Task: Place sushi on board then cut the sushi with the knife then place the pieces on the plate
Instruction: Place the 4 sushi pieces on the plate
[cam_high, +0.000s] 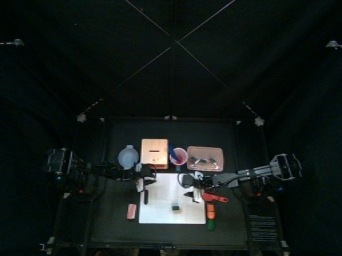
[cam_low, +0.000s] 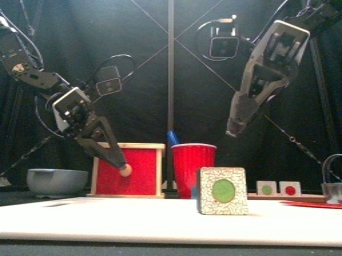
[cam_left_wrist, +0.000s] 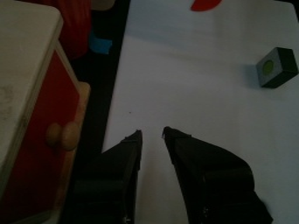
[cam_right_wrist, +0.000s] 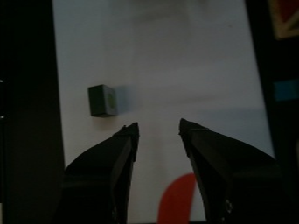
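Note:
One dark green sushi block (cam_low: 223, 191) stands on the white cutting board (cam_low: 147, 215), with its green end toward the front. It also shows in the left wrist view as the sushi block (cam_left_wrist: 274, 67) and in the right wrist view as the sushi block (cam_right_wrist: 103, 99). My left gripper (cam_low: 118, 160) hangs over the board's left part beside the wooden box, open only a little and holding nothing. Higher up, above the block and a little right of it, my right gripper (cam_low: 234, 125) is open and empty. A blue knife handle sticks out of the red cup (cam_low: 194, 168) behind the block.
The wooden box (cam_low: 127, 170) with the red drawer front stands at the back left, with the blue-grey bowl (cam_low: 58, 180) further left. The pink tray (cam_high: 203, 156) lies at the back right. A red piece (cam_right_wrist: 181, 197) lies on the board under my right gripper.

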